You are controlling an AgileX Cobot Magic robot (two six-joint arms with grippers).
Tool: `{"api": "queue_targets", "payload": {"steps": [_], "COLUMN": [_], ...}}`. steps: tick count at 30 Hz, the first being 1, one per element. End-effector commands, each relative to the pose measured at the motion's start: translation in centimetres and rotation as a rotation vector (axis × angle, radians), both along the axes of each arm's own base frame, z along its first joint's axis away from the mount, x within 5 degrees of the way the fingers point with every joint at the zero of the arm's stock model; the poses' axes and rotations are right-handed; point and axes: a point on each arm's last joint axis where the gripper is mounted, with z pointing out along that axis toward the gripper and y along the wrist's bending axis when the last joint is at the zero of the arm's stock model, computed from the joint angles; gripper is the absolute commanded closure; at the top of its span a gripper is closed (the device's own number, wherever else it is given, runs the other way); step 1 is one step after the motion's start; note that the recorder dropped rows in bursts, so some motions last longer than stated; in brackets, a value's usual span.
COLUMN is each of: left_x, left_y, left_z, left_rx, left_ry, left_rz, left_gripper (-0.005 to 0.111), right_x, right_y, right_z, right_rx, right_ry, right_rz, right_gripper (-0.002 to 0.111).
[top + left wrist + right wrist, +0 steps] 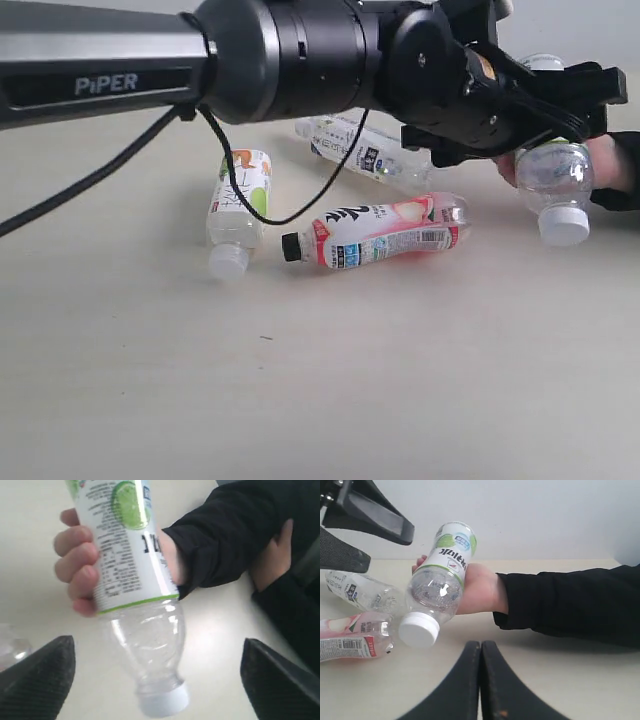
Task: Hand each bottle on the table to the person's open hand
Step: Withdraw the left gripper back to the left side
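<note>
Now the left gripper (155, 680) stands spread wide and empty, its two fingers (37, 672) well apart on either side of the lime-label bottle (135, 575), which lies in the person's hand (477, 592) near the table's (320, 400) far right edge, cap toward the fingers. The right gripper (480, 680) is pressed closed on nothing. Three bottles lie on their sides mid-table: the pink bottle (385, 232), the blue-label bottle (365, 150) and the green-label bottle (238, 205), probably nearest the left arm.
</note>
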Motion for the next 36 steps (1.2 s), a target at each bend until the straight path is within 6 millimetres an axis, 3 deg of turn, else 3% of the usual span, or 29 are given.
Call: {"api": "queue_targets", "payload": {"steps": [1,7,11,15,20,27,31,36], "left_x": [0.7,0.2,-0.7,-1.0,-0.6,0.4,1.4,2.1], "left_y": [3.0,7.7,10.4,12.9,16.6,21.7,24.4,25.1], "left_z": [2.1,3.7,3.2,2.9,2.9,3.8,3.1,2.3], "left_rx": [0.204,0.617,0.769,0.818,0.8,0.759,0.759,0.699], "left_ry": [-0.067,-0.146,-0.167,-0.188,-0.168,-0.164,-0.103,-0.057], "left_rz": [-0.107,-0.242,-0.258,-0.246,-0.169,-0.043,0.046,0.159], "left_gripper": [0.022,0.022,0.029,0.059,0.107,0.107,0.107,0.107], "right_x": [0.0,0.0,0.0,0.0,0.0,0.0,0.0,0.0], "right_y": [-0.1,-0.1,-0.1,-0.1,-0.1,-0.1,-0.1,-0.1], "right_z": [-0.1,-0.1,-0.1,-0.1,-0.1,-0.1,-0.1,-0.1], "right_rx": [-0.008,-0.008,-0.008,-0.008,-0.008,-0.008,-0.008,-0.008], "right_ry": [-0.004,-0.004,-0.004,-0.004,-0.004,-0.004,-0.004,-0.004], "right_rz": [-0.006,-0.006,-0.006,-0.006,-0.006,-0.006,-0.006,-0.006], "right_gripper": [0.108,0.108,0.108,0.108,0.108,0.108,0.108,0.108]}}
